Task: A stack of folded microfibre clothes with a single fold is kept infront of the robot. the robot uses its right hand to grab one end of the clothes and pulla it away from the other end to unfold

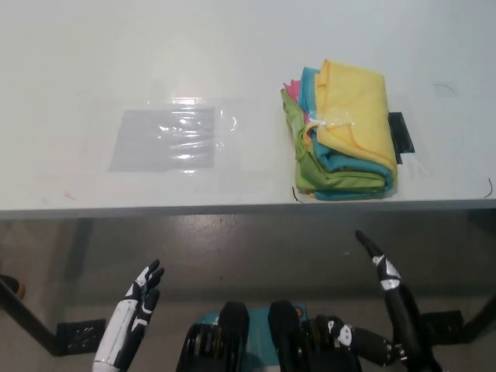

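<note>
Head view showed one stack of folded cloths [345, 136] on the table [77, 62] near its front edge, well above and apart from the right hand [381, 263], fingers extended and empty, while the left hand [143, 293] rested spread at lower left.

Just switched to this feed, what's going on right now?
Nothing is being handled yet. A stack of folded cloths, yellow on top with blue, green and pink beneath, sits on the white table near its front edge. A clear plastic sheet lies flat to the stack's left. Both hands hang below the table edge: the right hand under the stack, the left hand open at lower left.
</note>
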You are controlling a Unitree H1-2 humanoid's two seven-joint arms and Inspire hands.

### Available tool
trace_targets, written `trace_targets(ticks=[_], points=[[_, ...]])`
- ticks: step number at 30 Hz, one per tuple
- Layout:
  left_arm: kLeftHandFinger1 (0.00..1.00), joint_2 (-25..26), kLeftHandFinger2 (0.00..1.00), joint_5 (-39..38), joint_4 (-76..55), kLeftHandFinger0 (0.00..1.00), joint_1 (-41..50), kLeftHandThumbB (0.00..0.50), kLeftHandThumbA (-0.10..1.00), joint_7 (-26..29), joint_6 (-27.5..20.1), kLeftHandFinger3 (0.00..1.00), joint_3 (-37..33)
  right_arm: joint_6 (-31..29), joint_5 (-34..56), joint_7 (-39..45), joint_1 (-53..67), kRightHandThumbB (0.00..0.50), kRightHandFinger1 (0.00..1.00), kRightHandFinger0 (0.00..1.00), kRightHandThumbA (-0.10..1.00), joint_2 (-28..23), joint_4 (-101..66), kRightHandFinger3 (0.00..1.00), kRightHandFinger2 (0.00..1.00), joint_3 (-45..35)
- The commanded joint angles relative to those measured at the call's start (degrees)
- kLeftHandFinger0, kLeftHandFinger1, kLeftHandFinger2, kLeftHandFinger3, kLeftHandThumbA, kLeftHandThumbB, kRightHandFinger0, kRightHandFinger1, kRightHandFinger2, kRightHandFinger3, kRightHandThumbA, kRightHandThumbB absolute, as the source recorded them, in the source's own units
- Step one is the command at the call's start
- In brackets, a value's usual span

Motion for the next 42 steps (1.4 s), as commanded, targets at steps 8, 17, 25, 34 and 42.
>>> trace_targets(ticks=[8,17,25,34,42], points=[[1.0,1.1,1.0,1.1,-0.9,1.0,-0.5,0.332,1.0,-0.4,-2.8,1.0,-0.4,19.6,-25.2,5.2,-18.9,0.283,1.0,1.0,1.0,8.5,-15.8,1.0,1.0,-1.2],[1.0,1.5,1.0,1.2,-1.2,1.0,-1.1,0.324,1.0,-0.7,-2.6,1.0,-0.4,25.3,-24.7,4.2,-30.9,0.281,1.0,1.0,0.98,8.2,-3.0,1.0,1.0,-1.0],[1.0,1.6,1.0,0.8,-1.2,1.0,-1.3,0.322,1.0,-0.8,-2.7,1.0,-0.6,26.9,-22.4,0.0,-38.5,0.294,1.0,1.0,1.0,6.7,10.6,1.0,1.0,-1.6],[1.0,1.6,1.0,1.2,-1.7,1.0,-1.5,0.317,1.0,-0.8,-2.2,1.0,-0.6,27.7,-19.8,-3.8,-43.0,0.288,1.0,1.0,1.0,4.2,25.1,1.0,1.0,-2.2],[1.0,1.7,1.0,1.1,-1.9,1.0,-1.7,0.311,1.0,-1.1,-2.2,1.0,-0.4,28.0,-17.8,-6.2,-45.1,0.317,1.0,1.0,1.0,2.4,36.1,1.0,1.0,-2.5]])
